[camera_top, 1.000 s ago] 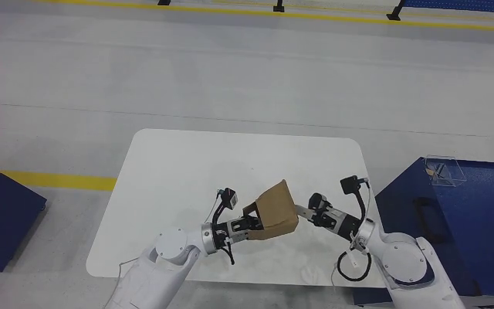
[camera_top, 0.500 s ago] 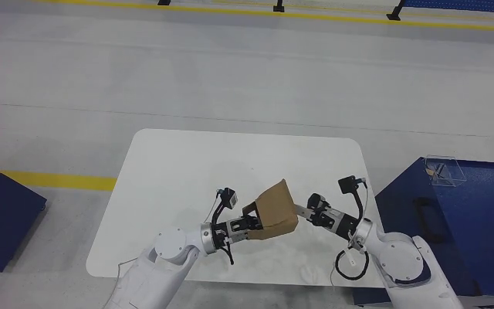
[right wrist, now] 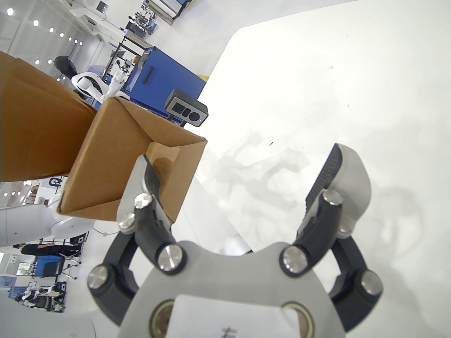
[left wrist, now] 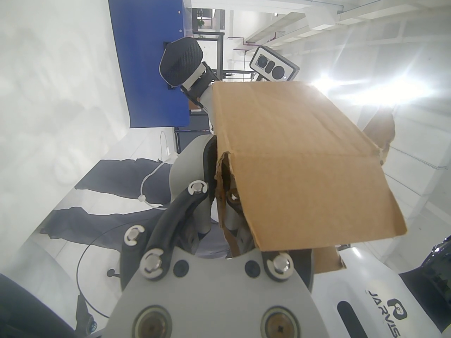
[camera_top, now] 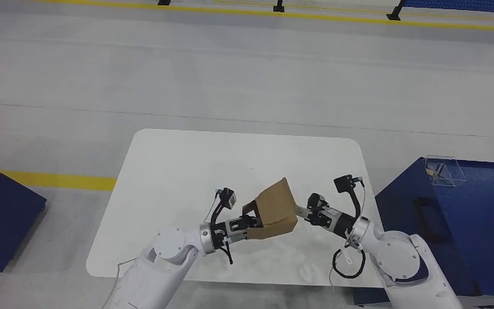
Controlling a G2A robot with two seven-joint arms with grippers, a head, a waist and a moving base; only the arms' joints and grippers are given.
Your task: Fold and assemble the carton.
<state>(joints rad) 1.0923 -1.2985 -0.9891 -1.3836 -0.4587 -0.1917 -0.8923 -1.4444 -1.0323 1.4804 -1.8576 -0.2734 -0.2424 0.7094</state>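
Here the brown carton (camera_top: 274,210) is held up over the white tabletop (camera_top: 193,170), between the two claws. The left claw (camera_top: 248,225) is closed on one edge of the carton, with a cardboard wall pinched between its fingers. The carton sticks out in front of this claw and is tilted. The right claw (right wrist: 241,160) is at the carton's other end. It is spread wide and holds nothing. One of its fingers (right wrist: 148,174) sits right at the carton's open end, by a flap. The other finger is well apart from the carton, out over the tabletop.
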